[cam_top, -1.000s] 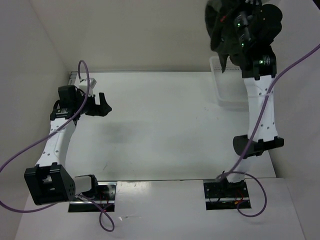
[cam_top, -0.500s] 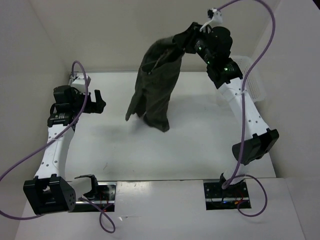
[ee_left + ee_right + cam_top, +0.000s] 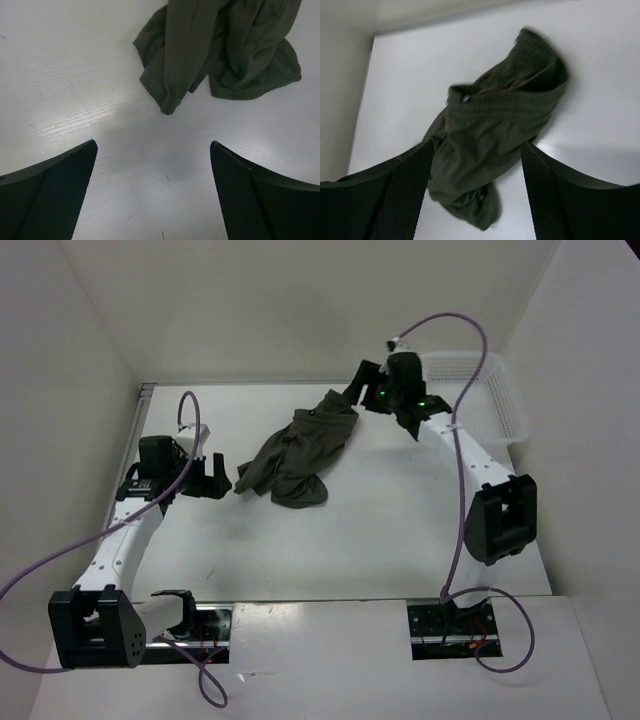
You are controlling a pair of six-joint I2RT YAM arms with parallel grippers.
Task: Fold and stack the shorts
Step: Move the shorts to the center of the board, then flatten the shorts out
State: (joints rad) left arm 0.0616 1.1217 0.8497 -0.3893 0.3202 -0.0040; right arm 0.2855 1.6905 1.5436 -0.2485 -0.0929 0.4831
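The dark olive-green shorts point(image 3: 296, 452) lie crumpled in a heap on the white table, waistband end toward the back right. My right gripper point(image 3: 357, 390) hovers well above that waistband end, open and holding nothing. In its wrist view the shorts point(image 3: 495, 130) lie on the table below the spread jaws of the right gripper point(image 3: 477, 142). My left gripper point(image 3: 216, 478) is open near the table, just left of the heap. In the left wrist view the left gripper point(image 3: 152, 145) has bare table between its jaws, and the nearest fold of the shorts point(image 3: 220, 45) lies a little beyond.
A white plastic mesh basket point(image 3: 497, 390) stands at the back right corner, behind the right arm. White walls close in the table at the back and on both sides. Purple cables loop off both arms.
The right arm swung from over the basket to the table with the shorts hanging from it, lowered them and opened its jaws. The left gripper moved down and toward the front.
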